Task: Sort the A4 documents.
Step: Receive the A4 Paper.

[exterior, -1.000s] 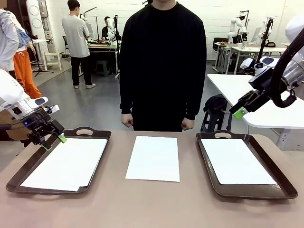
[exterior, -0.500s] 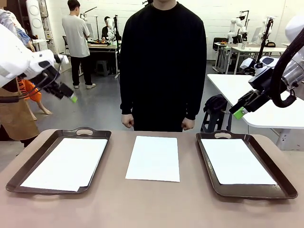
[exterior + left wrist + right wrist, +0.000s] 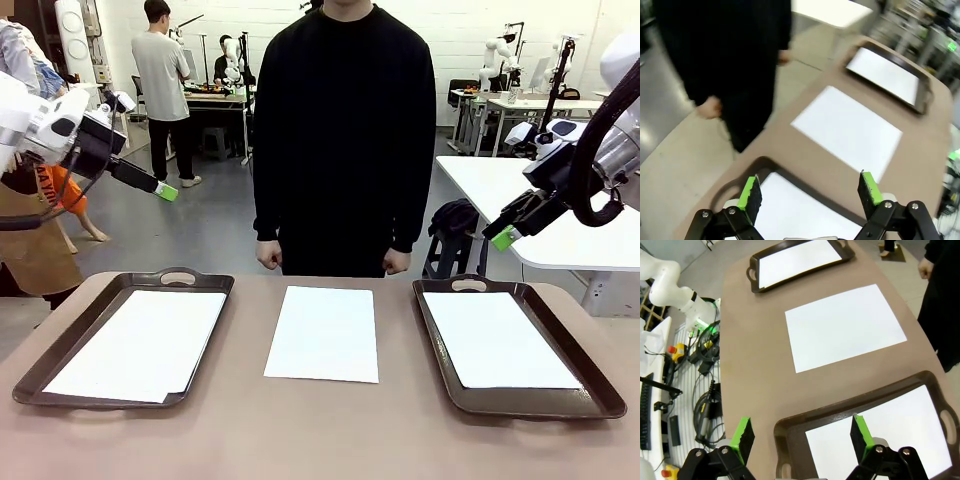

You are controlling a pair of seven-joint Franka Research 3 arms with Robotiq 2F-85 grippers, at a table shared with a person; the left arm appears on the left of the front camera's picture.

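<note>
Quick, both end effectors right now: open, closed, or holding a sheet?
Left end effector: open, holding nothing.
Right end effector: open, holding nothing.

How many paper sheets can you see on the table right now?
3: left sheet in the left tray, middle sheet flat on the table, right sheet in the right tray. More may hide underneath.

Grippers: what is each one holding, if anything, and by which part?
Nothing is held. The left gripper and right gripper are both open and empty; the A4 documents lie flat, untouched.
</note>
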